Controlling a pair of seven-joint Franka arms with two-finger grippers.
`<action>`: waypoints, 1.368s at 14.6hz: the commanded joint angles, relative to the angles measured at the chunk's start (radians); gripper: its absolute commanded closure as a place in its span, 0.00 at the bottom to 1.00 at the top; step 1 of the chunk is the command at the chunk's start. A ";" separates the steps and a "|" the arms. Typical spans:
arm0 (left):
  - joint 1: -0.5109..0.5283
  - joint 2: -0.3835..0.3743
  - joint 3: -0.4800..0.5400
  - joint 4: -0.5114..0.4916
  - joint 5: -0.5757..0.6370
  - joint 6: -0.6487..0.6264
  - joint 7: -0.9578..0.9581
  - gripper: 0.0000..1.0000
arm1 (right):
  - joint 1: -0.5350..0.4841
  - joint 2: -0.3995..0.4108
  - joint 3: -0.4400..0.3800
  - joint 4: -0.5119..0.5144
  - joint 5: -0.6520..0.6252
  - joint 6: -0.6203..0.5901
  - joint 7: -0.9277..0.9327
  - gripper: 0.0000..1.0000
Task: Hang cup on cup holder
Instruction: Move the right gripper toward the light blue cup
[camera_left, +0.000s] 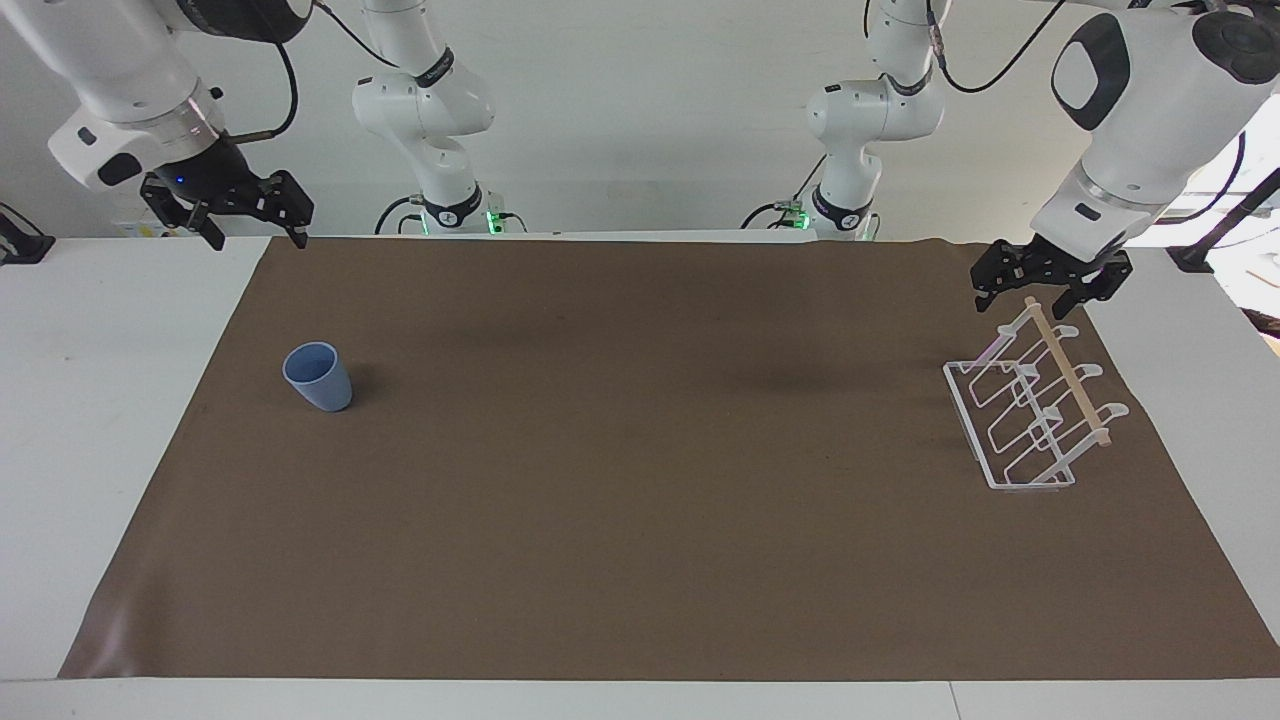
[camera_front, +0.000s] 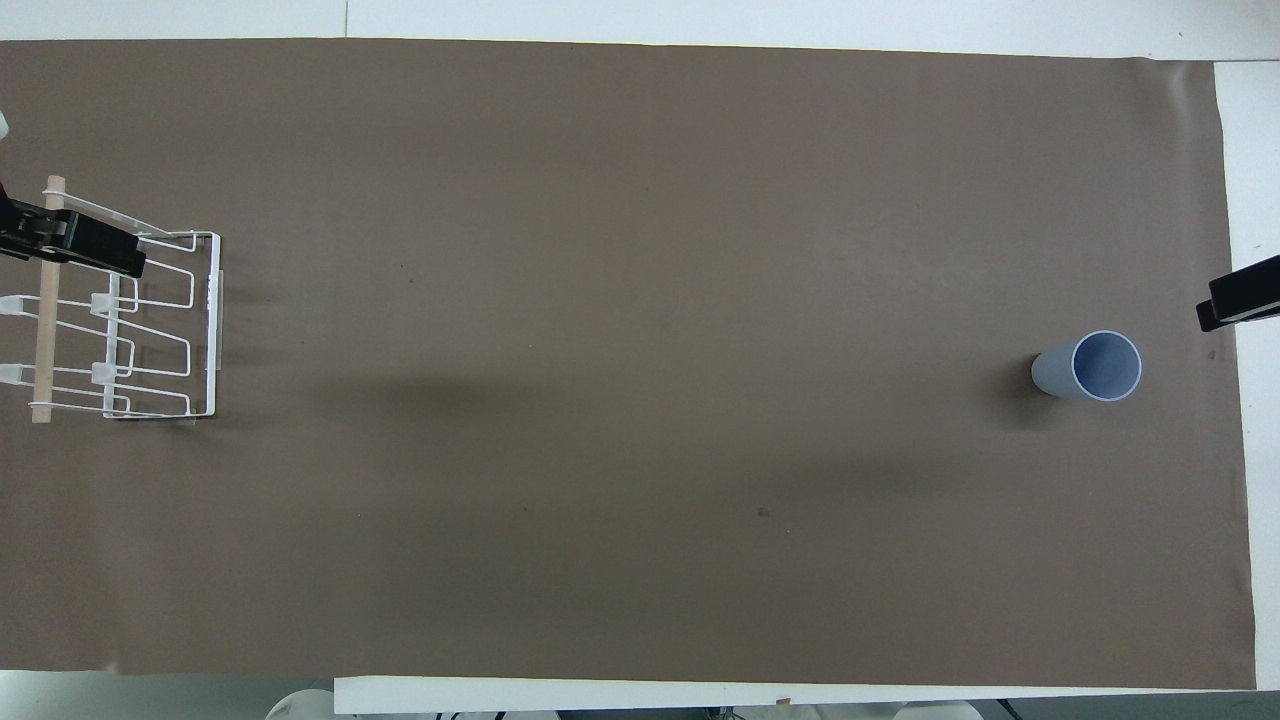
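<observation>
The light-blue cup (camera_left: 318, 376) (camera_front: 1090, 367) stands upright, mouth up, on the brown mat toward the right arm's end of the table. The white wire cup holder (camera_left: 1030, 410) (camera_front: 150, 330), with a wooden dowel along its top, stands toward the left arm's end. My left gripper (camera_left: 1035, 295) (camera_front: 70, 245) hangs open in the air over the cup holder and holds nothing. My right gripper (camera_left: 258, 235) (camera_front: 1240, 300) is raised and open over the mat's edge, apart from the cup, with nothing in it.
A brown mat (camera_left: 640, 480) covers most of the white table (camera_left: 100, 420), with bare white strips at both ends. Both arm bases stand at the robots' edge of the table.
</observation>
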 joint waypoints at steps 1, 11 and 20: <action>0.006 -0.019 -0.001 -0.013 0.018 -0.009 0.011 0.00 | -0.002 -0.014 -0.003 -0.025 0.015 0.022 0.002 0.00; 0.006 -0.019 -0.001 -0.013 0.018 -0.009 0.011 0.00 | -0.014 -0.081 -0.002 -0.193 0.013 0.178 -0.036 0.00; 0.006 -0.019 -0.001 -0.013 0.018 -0.009 0.011 0.00 | -0.177 -0.043 -0.003 -0.647 0.016 0.670 -0.291 0.00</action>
